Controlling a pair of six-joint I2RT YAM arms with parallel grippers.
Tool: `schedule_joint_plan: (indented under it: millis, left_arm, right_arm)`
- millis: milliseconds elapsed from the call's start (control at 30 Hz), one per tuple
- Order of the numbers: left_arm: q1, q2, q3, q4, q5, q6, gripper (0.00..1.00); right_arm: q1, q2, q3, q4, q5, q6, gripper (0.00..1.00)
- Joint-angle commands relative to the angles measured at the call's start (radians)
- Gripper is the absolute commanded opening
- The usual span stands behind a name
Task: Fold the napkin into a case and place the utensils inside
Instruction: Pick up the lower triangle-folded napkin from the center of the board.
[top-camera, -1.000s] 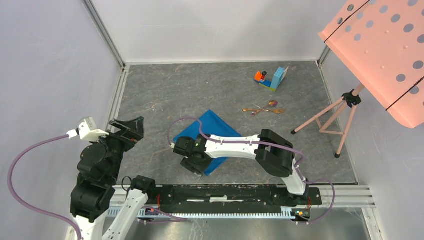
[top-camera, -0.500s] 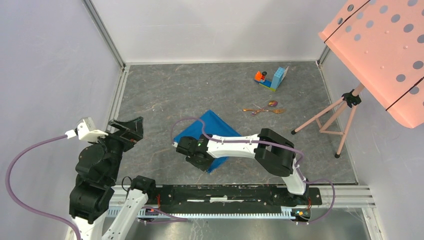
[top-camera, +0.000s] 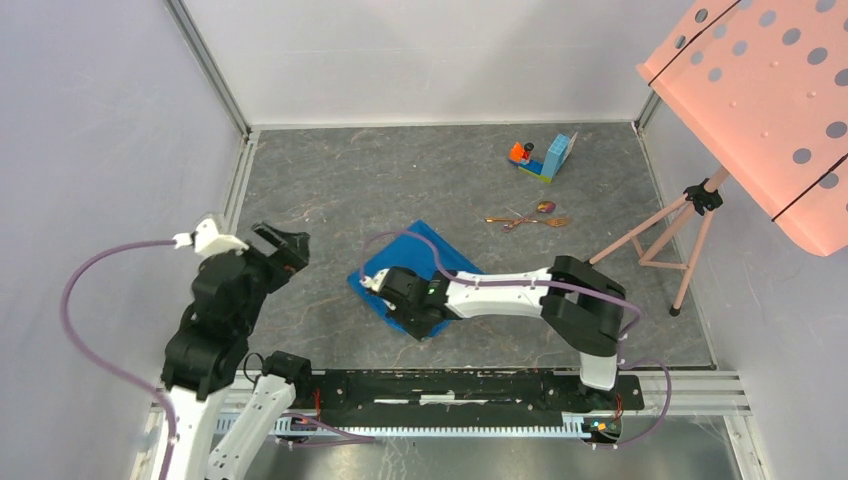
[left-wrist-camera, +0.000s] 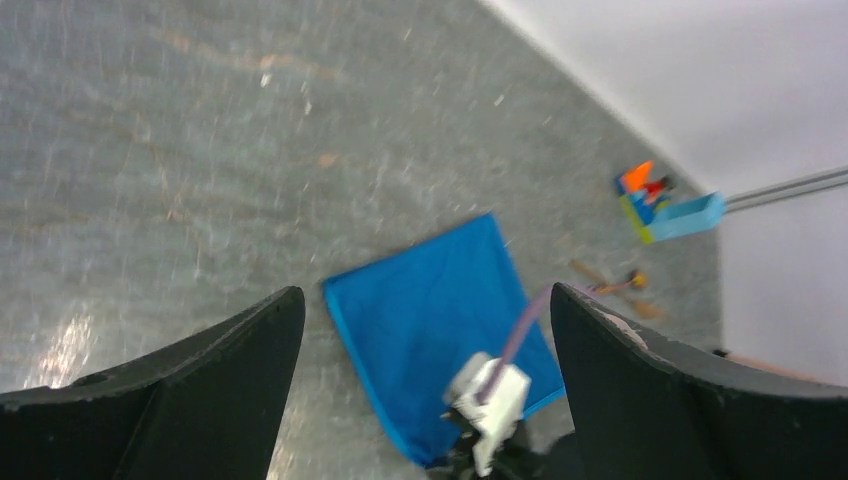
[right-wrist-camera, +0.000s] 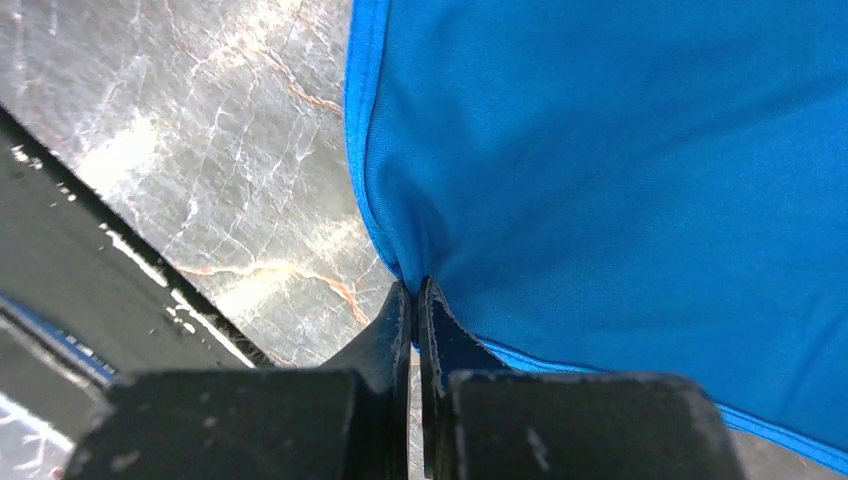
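The right claw (right-wrist-camera: 415, 290) pinches only a sliver of the napkin (right-wrist-camera: 620, 180) at its edge, so the slick cloth could slip free when pulled, while the left claw (left-wrist-camera: 425, 300) hangs spread, well apart.

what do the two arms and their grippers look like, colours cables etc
Both arms mix black joint housings with white links. The left arm shows black housings above a white lower link; the right arm has a long white link and a bulky black elbow. Each carries a loose purple cable, left and right. The left gripper and right gripper have black, tapering fingers.
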Motion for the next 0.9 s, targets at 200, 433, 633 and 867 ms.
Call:
schedule_joint_plan:
  millis: [200, 433, 633, 867]
  left_arm:
    - [0.003, 0.314, -0.248, 0.009, 0.185, -0.374, 1.00]
    - [0.001, 0.462, -0.430, 0.335, 0.424, -0.538, 1.00]
    - [0.001, 0.621, -0.516, 0.584, 0.489, -0.570, 0.99]
    - [0.001, 0.703, -0.660, 0.974, 0.490, -0.592, 0.84]
  right_arm:
    - [-0.190, -0.235, -0.334, 0.503, -0.437, 0.140, 0.00]
    - [-0.280, -0.301, -0.440, 0.659, -0.571, 0.216, 0.00]
    - [-0.329, -0.333, -0.502, 0.750, -0.640, 0.259, 0.00]
    - [-0.349, -0.342, -0.539, 0.793, -0.677, 0.273, 0.00]
